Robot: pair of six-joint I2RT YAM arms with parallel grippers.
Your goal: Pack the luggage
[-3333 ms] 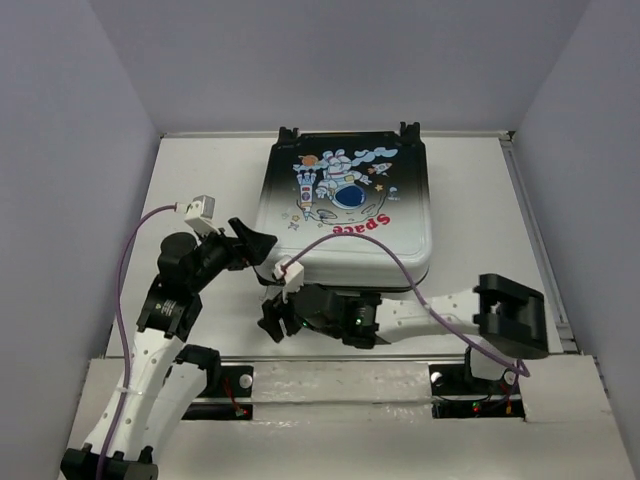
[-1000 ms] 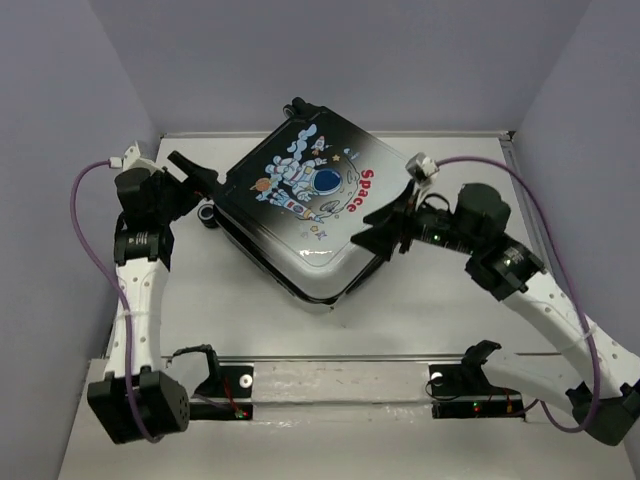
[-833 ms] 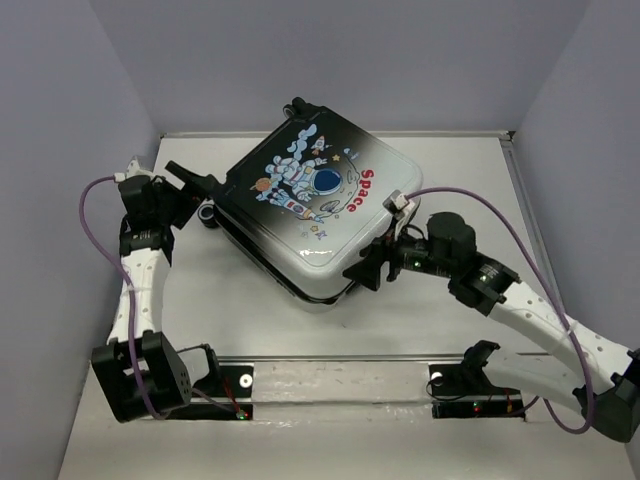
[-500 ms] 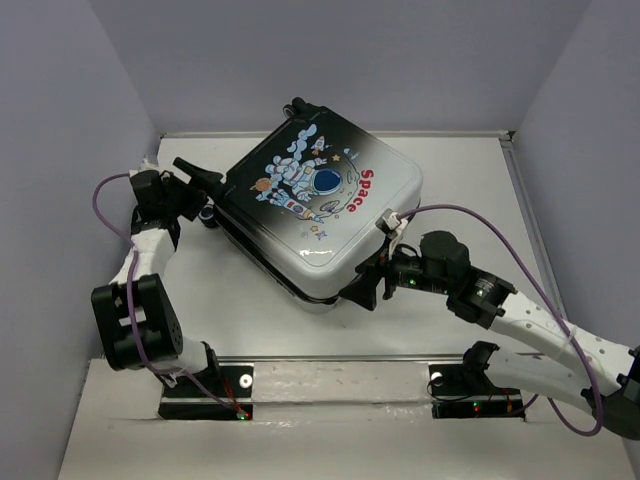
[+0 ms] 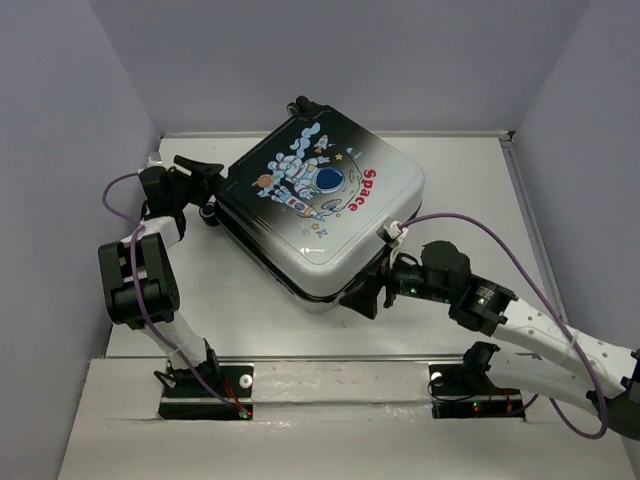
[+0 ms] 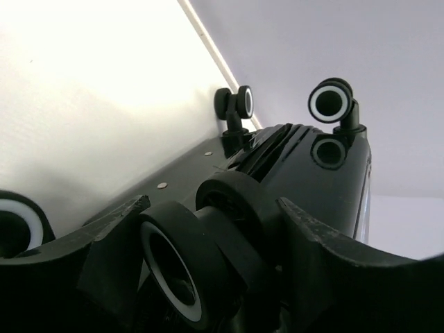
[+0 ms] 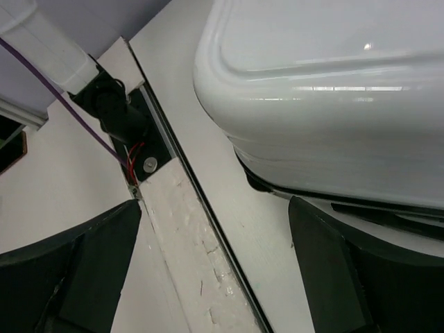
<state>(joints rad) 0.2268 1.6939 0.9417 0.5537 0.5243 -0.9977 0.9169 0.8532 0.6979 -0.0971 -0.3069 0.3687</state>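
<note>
- Since a second ago, your right gripper [image 5: 368, 293] has slid from the right edge of the luggage [image 5: 320, 205] to its near corner. Your left gripper [image 5: 210, 185] has moved in on the wheels at the left corner.
- The luggage lies shut, astronaut print up, turned diagonally on the white table [image 5: 250, 290].
- Your left fingers [image 6: 104, 243] flank a black wheel [image 6: 173, 270]; you cannot tell whether they clamp it or only bracket it.
- Your right jaws stand wide apart, holding nothing, well above the table just beside the white shell's corner.
- Plain grey-lilac walls [image 5: 330, 60] enclose the table on three sides.
- A low rim [image 5: 530, 230] runs along the table's right edge.
- A white rail [image 5: 340, 385] carrying both arm bases runs along the near edge.
</note>
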